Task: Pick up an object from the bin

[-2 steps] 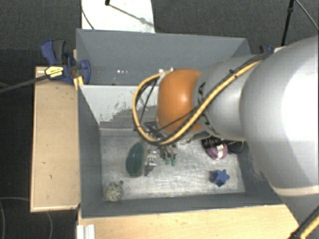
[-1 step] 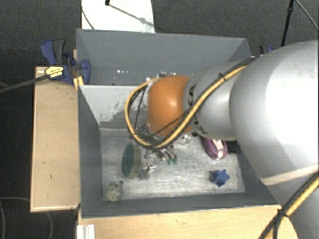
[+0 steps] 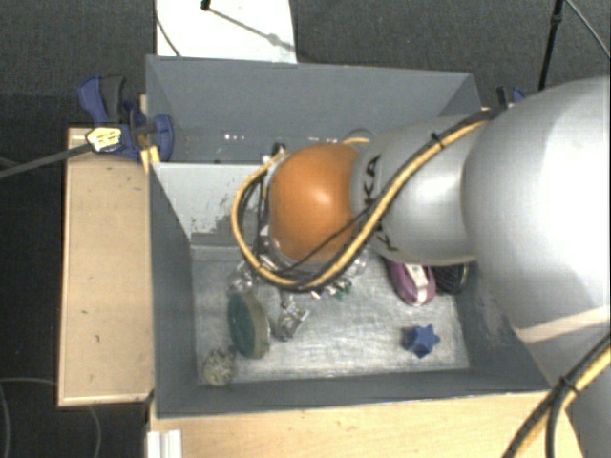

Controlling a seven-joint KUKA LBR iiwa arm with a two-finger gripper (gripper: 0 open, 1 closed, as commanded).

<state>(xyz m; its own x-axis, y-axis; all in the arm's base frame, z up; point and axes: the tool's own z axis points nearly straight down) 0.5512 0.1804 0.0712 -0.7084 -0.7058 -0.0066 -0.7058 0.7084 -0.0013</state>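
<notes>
— What lies in your bin (image 3: 172, 303), nearest side first?

— At 7 o'clock, close to the front wall, you have a mottled grey lump (image 3: 218, 367). At 4 o'clock sits a small blue star-shaped piece (image 3: 418, 339). The floor between them is bare.

— And the claw?

— Your gripper (image 3: 289, 318) hangs under the orange cover (image 3: 310, 208), left of centre, just beside a dark green oval disc (image 3: 248, 325) at 8 o'clock. You cannot tell whether it is wide or narrow. The left wall stands near that disc. Farther back, at 2 o'clock, a purple-and-white thing (image 3: 412, 282) lies partly under the arm (image 3: 535, 208).
</notes>
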